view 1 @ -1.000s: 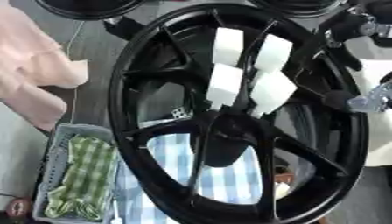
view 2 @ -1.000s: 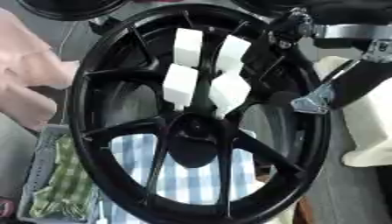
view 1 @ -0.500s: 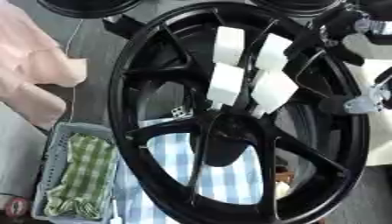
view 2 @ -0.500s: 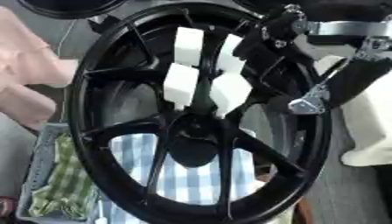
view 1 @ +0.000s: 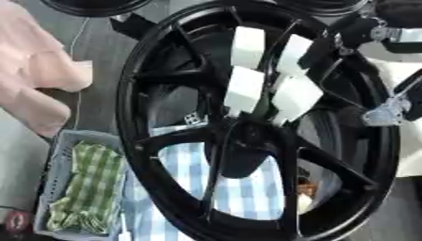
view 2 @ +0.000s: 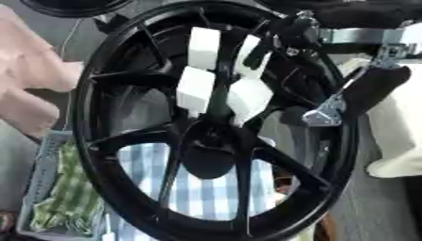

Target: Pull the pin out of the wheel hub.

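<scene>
Plainly one wheel hub, four white blocks.

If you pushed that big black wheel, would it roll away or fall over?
The wheel looks stiff, probably heavy. It seems to lie flat, so a push might slide it rather than roll or tip it. The right hand, reaching over the spokes, may steady it.

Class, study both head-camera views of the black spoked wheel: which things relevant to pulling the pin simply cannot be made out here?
- The pin: not identifiable in either view among the black spoked wheel's dark hub.
- Right hand: its black fingers merge with the spokes, and the arm is cut off by the top right edge.
- Left hand: in neither view.
- Grey basket: partly hidden by the wheel rim.
</scene>
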